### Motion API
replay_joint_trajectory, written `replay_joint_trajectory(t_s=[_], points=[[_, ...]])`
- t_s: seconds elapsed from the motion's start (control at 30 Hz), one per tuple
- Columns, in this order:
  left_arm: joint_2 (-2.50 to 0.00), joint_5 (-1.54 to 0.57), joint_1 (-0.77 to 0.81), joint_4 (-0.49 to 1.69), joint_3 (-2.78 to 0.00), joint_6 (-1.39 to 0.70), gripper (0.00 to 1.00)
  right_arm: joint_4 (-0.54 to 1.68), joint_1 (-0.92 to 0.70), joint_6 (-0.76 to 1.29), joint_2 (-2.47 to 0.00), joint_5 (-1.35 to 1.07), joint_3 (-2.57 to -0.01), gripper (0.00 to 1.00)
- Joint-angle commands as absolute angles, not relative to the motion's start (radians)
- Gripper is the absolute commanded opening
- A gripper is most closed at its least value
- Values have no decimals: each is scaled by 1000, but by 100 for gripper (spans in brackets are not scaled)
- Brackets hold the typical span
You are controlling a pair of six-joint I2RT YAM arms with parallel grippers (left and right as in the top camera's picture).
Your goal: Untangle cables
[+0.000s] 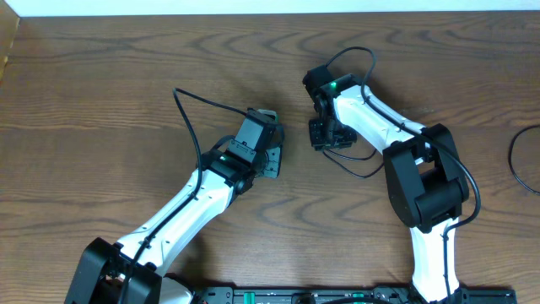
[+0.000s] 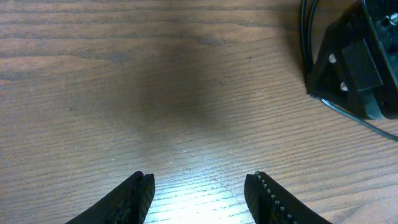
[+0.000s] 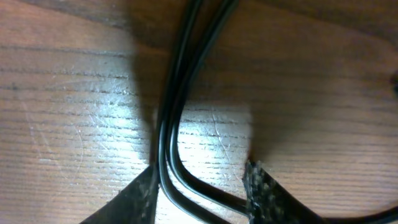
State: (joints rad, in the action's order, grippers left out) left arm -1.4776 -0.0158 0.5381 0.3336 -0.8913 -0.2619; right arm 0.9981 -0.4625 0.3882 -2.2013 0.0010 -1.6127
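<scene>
Two strands of a thin black cable [image 3: 166,124] run down the right wrist view and pass between the fingers of my right gripper [image 3: 202,169]. Its jaws stand apart around them; the left strand lies against the left finger and the other curves off to the right finger. In the overhead view the right gripper [image 1: 325,135] points down at mid-table, and the black cable [image 1: 363,175] loops out beside it. My left gripper [image 1: 272,160] hovers just to the left, open [image 2: 199,177] over bare wood with nothing between its fingers. The white cable is out of view.
Another thin black cord [image 1: 513,156] curves in at the table's right edge. The right gripper's black body [image 2: 354,62] fills the top right of the left wrist view, with a thin black strand [image 2: 360,121] under it. Both arms' own thicker leads arch above their wrists.
</scene>
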Motion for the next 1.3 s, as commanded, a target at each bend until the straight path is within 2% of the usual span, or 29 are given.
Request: replay_joint_trajectory(t_s=[0.0,0.03,0.1,0.13,0.47,0.8,1.27], points=[[-1490,1,537,336,-883,-267,53,979,-480,376,-2310,15,-1542,28],[-1490,1,537,336,-883,-267,53,979,-486,376,-2310,16,-1542,22],[-1490,1,537,336,-883,-267,53,978,-493,369,-2310,15,-1542,3],[-1490,1,537,336,-883,-267,53,975,-497,369,-2310,14,-1542,1],[-1490,1,537,337,-883,-267,53,989,-494,323,-2284,-23,-1581,1],[-1490,1,537,336,-883,-267,53,1177,-450,293,-2033,129,-1781,1],[-1490,0,537,336,-883,-267,53,1275,-265,252,-1788,127,-1847,1]])
